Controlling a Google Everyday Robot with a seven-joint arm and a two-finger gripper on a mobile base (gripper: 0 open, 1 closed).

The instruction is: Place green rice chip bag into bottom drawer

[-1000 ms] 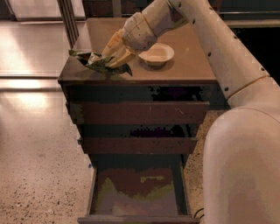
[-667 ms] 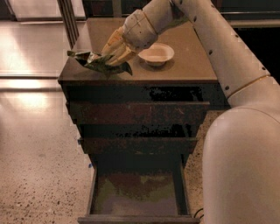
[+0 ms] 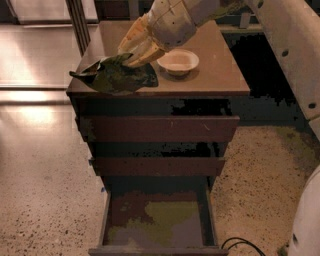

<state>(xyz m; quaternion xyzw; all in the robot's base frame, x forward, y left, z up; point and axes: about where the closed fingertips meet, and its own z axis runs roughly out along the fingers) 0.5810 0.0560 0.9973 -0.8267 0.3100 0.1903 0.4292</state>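
Gripper [image 3: 131, 56] is at the left-front part of the table [image 3: 220, 75] top, fingers pressed together on the upper edge of the green rice chip bag [image 3: 117, 77]. It's pinching the bag. The arm [image 3: 200, 15] comes in from the upper right, and the yellowish fingers [image 3: 137, 44] angle down and left.

The bag is crumpled, dark green foil. It sits over the table's front-left corner, with its lower edge overlapping the front edge and one pointed end sticking out to the left. It's lifted clear of the top. Print on the bag isn't legible: no brand or lettering readable.

A cream bowl [image 3: 178, 61] is upright on the table just right of the gripper, near but apart from the bag.

Three drawers below:
- top drawer [image 3: 160, 129]: pulled out slightly
- middle drawer [image 3: 157, 166]: pulled out slightly
- bottom drawer [image 3: 160, 220]: pulled well out, flat floor showing, patchy brown-green in tone

The bag is well above the bottom drawer and left of its centre, not in it.

A black cable [image 3: 240, 244] lies on the speckled floor [image 3: 45, 190], right of the bottom drawer.
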